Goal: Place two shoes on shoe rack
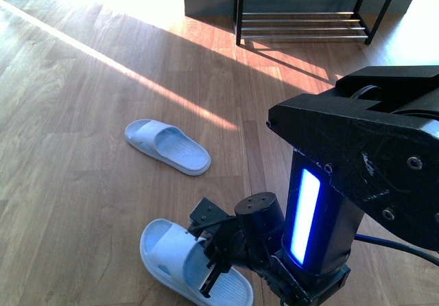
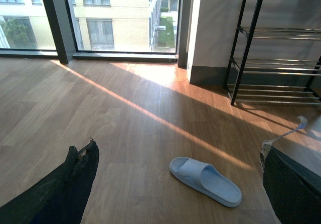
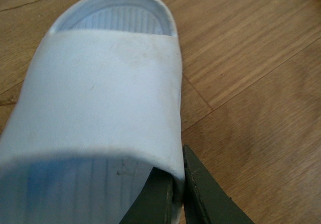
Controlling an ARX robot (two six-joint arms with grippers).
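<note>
In the front view, the right gripper (image 1: 209, 261) is seen lowered onto the near slide (image 1: 164, 251), its fingers set at the inner side of the strap while the rest of the shoe lies flat on the wooden floor (image 1: 82, 203) to the gripper's left. The far slide (image 1: 168, 146) is seen lying apart from the gripper, farther ahead of it and to its left, free of any contact. The shoe rack (image 1: 302, 27) is found well beyond both, ahead of the gripper and against the wall, and no shoe is seen on the bars in view.

In the left wrist view, the left gripper (image 2: 178, 146) is shown spread wide, with its dark fingers (image 2: 70, 184) at the two sides of the picture and nothing held between them. The far slide (image 2: 205, 180) is seen on the floor ahead of this gripper, untouched, and the shoe rack (image 2: 281, 33) stands well past it.

In the right wrist view, the right gripper (image 3: 183, 194) is shown closed on the side edge of the near slide (image 3: 100, 98): one of the fingers (image 3: 210, 204) is placed outside the shoe's wall, the other under the strap.
</note>
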